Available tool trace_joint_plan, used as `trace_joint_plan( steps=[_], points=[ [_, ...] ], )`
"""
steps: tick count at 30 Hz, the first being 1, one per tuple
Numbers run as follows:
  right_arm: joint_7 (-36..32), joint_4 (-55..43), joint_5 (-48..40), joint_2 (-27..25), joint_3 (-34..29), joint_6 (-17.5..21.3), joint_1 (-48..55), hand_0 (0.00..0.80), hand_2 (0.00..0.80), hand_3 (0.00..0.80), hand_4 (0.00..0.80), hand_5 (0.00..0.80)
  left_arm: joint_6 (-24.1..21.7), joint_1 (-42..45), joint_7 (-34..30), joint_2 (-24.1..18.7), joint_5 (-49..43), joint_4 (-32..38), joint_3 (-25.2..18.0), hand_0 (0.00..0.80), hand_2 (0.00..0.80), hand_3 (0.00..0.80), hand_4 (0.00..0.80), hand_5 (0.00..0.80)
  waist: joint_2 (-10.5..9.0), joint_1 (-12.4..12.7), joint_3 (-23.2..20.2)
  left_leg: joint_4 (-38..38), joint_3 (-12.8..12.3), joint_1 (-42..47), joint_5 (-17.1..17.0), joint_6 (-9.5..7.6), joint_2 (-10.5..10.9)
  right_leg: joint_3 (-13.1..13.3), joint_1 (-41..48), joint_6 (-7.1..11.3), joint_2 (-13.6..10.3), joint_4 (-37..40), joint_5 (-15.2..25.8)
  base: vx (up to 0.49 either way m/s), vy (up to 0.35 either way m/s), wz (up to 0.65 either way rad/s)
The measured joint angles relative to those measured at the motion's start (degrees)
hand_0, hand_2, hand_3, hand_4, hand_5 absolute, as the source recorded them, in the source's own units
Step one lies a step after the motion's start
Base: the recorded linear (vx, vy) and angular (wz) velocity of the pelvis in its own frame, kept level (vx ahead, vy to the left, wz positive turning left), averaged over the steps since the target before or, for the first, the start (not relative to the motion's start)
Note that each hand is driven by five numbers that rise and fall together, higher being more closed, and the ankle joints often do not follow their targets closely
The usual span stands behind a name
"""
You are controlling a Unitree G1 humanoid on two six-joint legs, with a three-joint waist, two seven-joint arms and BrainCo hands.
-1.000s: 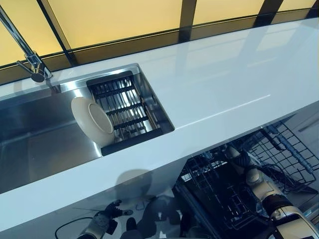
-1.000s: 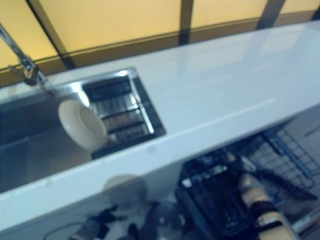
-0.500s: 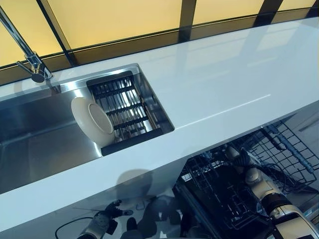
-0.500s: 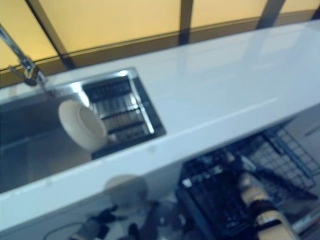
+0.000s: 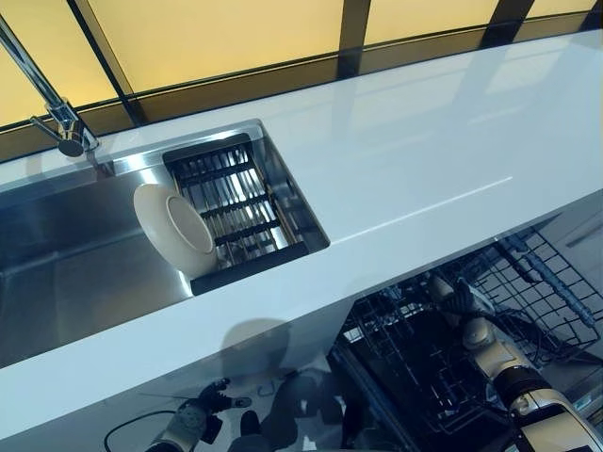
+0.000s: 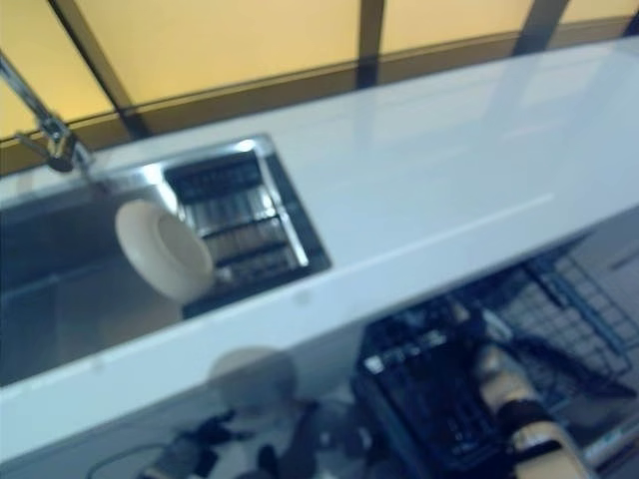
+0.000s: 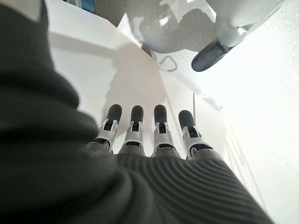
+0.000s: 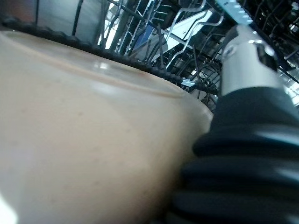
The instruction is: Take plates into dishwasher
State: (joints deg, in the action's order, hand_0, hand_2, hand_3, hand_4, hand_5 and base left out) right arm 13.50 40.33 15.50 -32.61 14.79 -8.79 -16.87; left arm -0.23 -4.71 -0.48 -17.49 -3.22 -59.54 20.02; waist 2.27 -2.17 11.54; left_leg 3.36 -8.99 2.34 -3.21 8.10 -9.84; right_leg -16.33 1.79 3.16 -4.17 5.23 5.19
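A long white countertop (image 5: 424, 179) stretches across the scene above both my hands. Set into it, well up and to the left of my right hand, is a steel sink (image 5: 66, 273) with a tap (image 5: 57, 118) at its far edge. A black drying rack (image 5: 236, 212) with metal bars fills the right end of the sink.

Below the counter's front edge, around my right hand, lies the open dishwasher with its dark wire rack (image 5: 537, 292) pulled out.

One cream plate (image 5: 172, 229) stands tilted on its edge in the sink, leaning against the left side of the drying rack, far from both my hands.

A second cream plate (image 8: 84, 140) is pressed right against my right hand (image 8: 247, 79). In my right wrist view it fills most of the picture, its rim lying against the dishwasher's wire tines. My thumb rests along its edge, not gripping it. From my head I see only part of this hand down among the wires.

My left hand (image 7: 154, 135) hangs low beside the white cabinet front (image 7: 112, 79), below the sink, holding nothing. Its fingers (image 7: 160, 115) are straight and side by side, a little apart.
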Motion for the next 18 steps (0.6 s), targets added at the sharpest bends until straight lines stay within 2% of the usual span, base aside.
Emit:
trace_joint_plan(
  steps=[4,18],
  points=[
    [1.2,-8.0,-0.5,-0.3,-2.0,-2.5,4.8,0.0,0.0,0.0,0.0,0.0,0.8,0.1,0.0,0.1,0.0,0.8,-0.5,0.0,0.0,0.0,0.0,0.0,0.66,-0.2,0.6,0.2,-0.1,0.1,0.0,0.0,0.0,0.1,-0.2,-0.13,0.0,0.0,0.1,0.0,0.0,0.0],
    [0.7,-17.3,-0.5,-0.1,-8.7,-1.6,15.2,0.0,0.0,0.0,0.0,0.0,0.9,1.6,0.2,0.1,0.0,1.7,-3.4,0.0,0.0,0.0,0.0,0.0,-1.26,-2.5,3.1,1.4,-1.8,1.2,0.0,0.0,0.0,1.4,-0.1,-0.08,0.1,-0.1,0.1,0.006,0.006,-0.04]
  ],
)
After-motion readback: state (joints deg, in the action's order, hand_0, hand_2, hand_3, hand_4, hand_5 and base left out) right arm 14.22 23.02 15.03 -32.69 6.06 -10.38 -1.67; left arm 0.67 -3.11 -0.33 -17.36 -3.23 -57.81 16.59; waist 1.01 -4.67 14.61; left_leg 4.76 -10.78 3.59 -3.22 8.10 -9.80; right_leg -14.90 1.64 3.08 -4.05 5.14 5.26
